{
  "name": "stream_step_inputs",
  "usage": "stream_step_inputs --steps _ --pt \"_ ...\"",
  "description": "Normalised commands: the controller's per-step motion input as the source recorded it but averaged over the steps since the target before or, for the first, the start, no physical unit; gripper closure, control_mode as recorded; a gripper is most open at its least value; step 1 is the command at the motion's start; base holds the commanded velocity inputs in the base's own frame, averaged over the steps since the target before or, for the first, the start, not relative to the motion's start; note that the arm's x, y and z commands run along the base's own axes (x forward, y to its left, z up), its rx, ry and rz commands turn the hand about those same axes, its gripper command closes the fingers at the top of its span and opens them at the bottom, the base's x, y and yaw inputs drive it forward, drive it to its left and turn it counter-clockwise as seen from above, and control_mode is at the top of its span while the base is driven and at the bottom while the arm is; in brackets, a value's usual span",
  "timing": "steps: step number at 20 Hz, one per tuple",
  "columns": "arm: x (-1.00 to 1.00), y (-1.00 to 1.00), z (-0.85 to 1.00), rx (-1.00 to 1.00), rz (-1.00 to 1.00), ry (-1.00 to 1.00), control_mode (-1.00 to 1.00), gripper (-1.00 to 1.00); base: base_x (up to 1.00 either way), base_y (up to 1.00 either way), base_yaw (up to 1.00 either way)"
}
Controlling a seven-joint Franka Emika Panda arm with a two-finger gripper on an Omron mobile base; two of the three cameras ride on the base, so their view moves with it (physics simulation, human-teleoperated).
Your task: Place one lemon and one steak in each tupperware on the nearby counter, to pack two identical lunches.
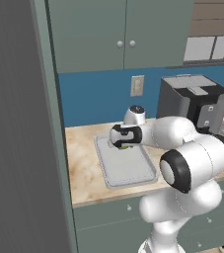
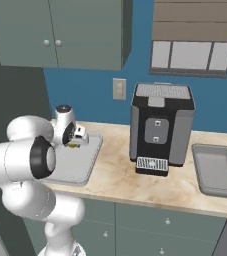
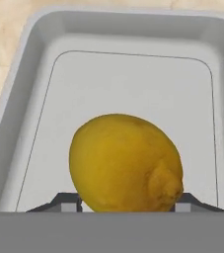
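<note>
We hold the bright yellow oval lemon [image 3: 126,163] between the fingers of our dark two-finger gripper [image 3: 126,203], over the left shallow grey rectangular tupperware [image 3: 15,123] on the beige marbled counter [image 1: 84,168], so next we should lower and release it.

Gripper [image 2: 75,141] low over left tupperware [image 2: 80,165], a lemon [image 2: 73,145] between its fingers. Counter [image 2: 135,185] carries a coffee machine [image 2: 161,129]; second tupperware [image 2: 219,170] far right.
</note>
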Motion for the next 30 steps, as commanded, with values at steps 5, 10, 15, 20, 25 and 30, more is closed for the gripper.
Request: stream_step_inputs --steps 5,10,15,20,25,30 --pt "0.27 0.04 -0.56 0.0 0.0 0.0 -1.0 1.0 0.0 0.0 0.0" --pt "0.22 0.0 -0.33 0.0 -0.01 0.0 -1.0 -1.0 0.0 0.0 0.0" --pt "-0.14 0.0 0.27 0.0 -0.05 0.0 -1.0 -1.0 0.0 0.0 0.0" --pt "-0.68 -0.12 0.79 0.0 -0.07 0.0 -1.0 -1.0 0.0 0.0 0.0" --pt "-0.91 -0.5 0.72 0.0 -0.13 0.0 -1.0 -1.0 0.0 0.0 0.0" --pt "-1.0 -0.49 0.77 0.0 -0.08 0.0 -1.0 -1.0 0.0 0.0 0.0"
